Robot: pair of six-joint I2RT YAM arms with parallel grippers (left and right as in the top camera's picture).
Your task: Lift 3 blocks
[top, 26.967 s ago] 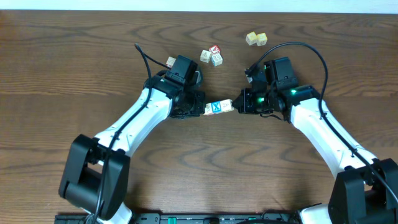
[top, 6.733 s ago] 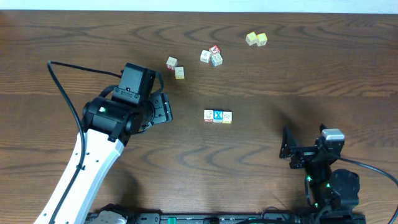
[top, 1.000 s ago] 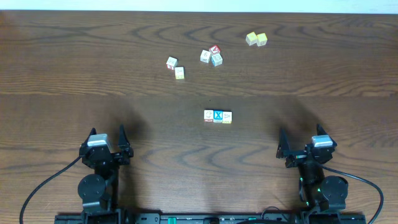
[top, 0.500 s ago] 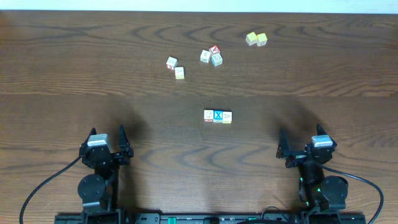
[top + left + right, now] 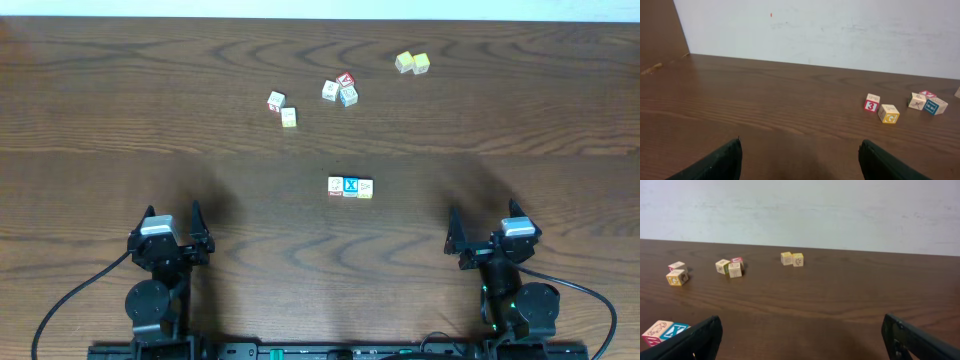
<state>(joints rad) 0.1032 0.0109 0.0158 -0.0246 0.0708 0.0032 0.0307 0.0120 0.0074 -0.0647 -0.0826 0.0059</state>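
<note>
From overhead: mid-table on the dark wooden table [image 5: 500, 110], a tight row of three blocks [image 5: 350, 187], namely red-trimmed cube [image 5: 336, 186], blue X cube [image 5: 350, 186] and yellow-trimmed cube [image 5: 365, 187], touching side to side. Long axis of the row running left to right across the table, X face up. Probably light, stiff, smooth-sided wood, so likely to buckle out of line if squeezed off-centre. Best taken by the two end faces, pressing inward along the row, one gripper per end. Parked at the near edge, well apart from the row, left gripper [image 5: 172, 222] and right gripper [image 5: 487, 235], both with jaws spread and holding nothing. From the left wrist: jaws wide, bare wood between them, the row out of view, only other cubes [image 5: 880, 109] farther off to the right. From the right wrist: jaws wide again, nothing between. At lower left, red-trimmed cube and blue X cube side by side, the yellow-trimmed cube not visible.
</note>
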